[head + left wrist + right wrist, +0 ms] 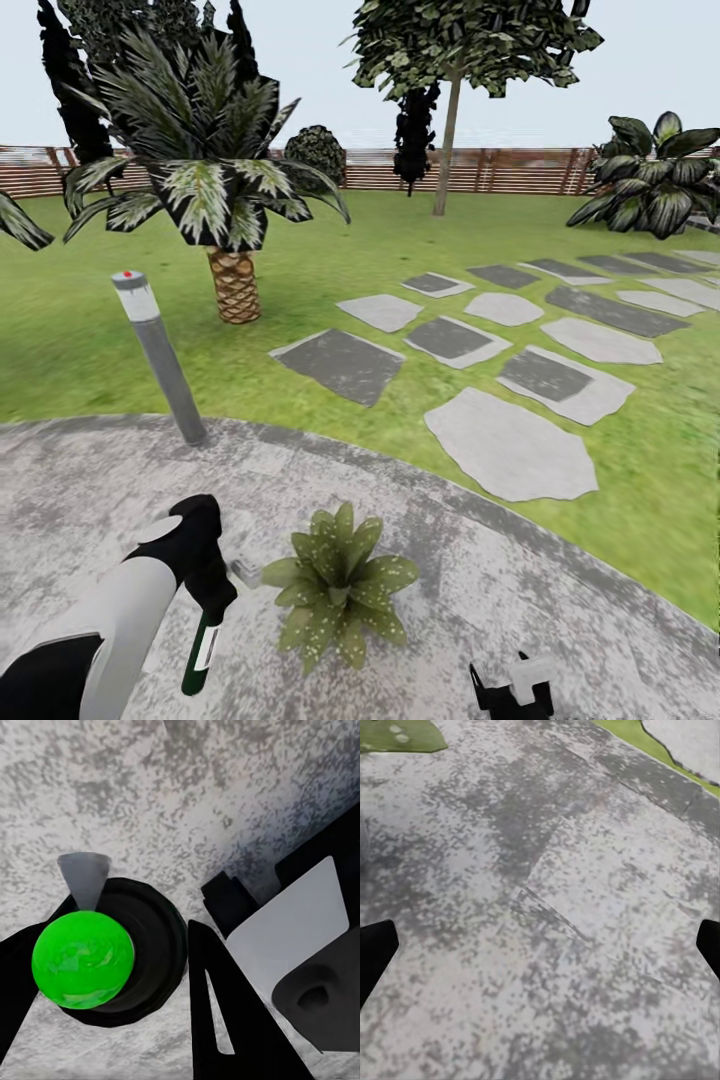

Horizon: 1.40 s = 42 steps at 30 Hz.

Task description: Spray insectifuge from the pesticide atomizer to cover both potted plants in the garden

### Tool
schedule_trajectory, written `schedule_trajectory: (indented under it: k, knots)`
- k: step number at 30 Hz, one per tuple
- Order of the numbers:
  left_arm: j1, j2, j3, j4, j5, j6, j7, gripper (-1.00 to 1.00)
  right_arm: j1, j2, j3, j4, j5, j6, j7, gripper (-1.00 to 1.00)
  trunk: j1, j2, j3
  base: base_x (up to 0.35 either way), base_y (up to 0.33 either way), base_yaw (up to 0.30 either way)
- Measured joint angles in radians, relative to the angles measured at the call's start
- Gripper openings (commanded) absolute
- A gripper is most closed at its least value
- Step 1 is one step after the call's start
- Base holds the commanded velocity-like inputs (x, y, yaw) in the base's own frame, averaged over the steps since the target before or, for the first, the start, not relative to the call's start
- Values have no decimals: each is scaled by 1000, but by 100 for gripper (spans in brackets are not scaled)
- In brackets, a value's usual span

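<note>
My left gripper point(206, 608) is shut on the pesticide atomizer point(200, 652), whose thin green and white stem hangs below the fingers over the round grey stone patio point(90, 490). In the left wrist view the atomizer point(82, 958) is a bright green rounded body in a black ring with a grey cone nozzle, held between the black fingers point(217, 1020). One potted plant point(340, 585), a low rosette of speckled green leaves, stands on the patio just right of that gripper; its leaves hide the pot. My right gripper point(515, 690) hangs open and empty over bare patio point(547, 907).
A grey bollard light point(160, 350) stands at the patio's far left edge. Behind it grows a scaly-trunked palm point(232, 280) on the lawn. Stepping slabs point(510, 440) run off to the right, towards a broad-leaved shrub point(650, 180). A brown slatted fence point(500, 170) closes the back.
</note>
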Motion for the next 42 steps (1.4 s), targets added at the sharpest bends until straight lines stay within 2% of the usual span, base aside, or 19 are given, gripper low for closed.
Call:
schedule_trajectory:
  k: [2, 6, 9, 13, 21, 27, 38, 42]
  knots:
    - [1, -2, -1, 0, -3, 1, 1, -100, 0, 0, 0, 0, -1, 0, 0, 100, 0, 0, 0, 56, 203, -267]
    - [5, -5, 2, 1, -45, 2, 1, -100, 0, 0, 0, 1, -1, 0, 0, 100, 0, 0, 0, 10, 34, -295]
    - [8, -6, 5, 1, -56, 1, 3, -100, 0, 0, 0, 1, -1, 0, 0, 100, 0, 0, 0, 1, 5, -299]
    - [10, -1, 5, 2, -58, 0, 5, -100, 0, 0, 0, 1, -1, 0, 0, 100, 0, 0, 0, 0, 1, -276]
    - [13, 10, 8, 13, -53, -3, 5, -100, 0, 0, 0, 2, 0, 0, 0, 100, 0, 0, 0, 0, 6, -34]
    - [12, 7, 5, 19, -57, 0, 5, -100, 0, 0, 1, 3, 2, 0, 1, 100, 0, 0, 0, 0, 178, 0]
    - [12, 4, 3, 17, -57, 1, 5, -100, 0, -2, 0, 0, 0, 0, 0, 100, 0, 0, 0, 0, 10, -34]
    - [25, 19, 5, 21, -56, 0, 5, -100, 0, -2, 0, 0, 0, 0, 0, 100, 0, 0, 0, 0, 0, -259]
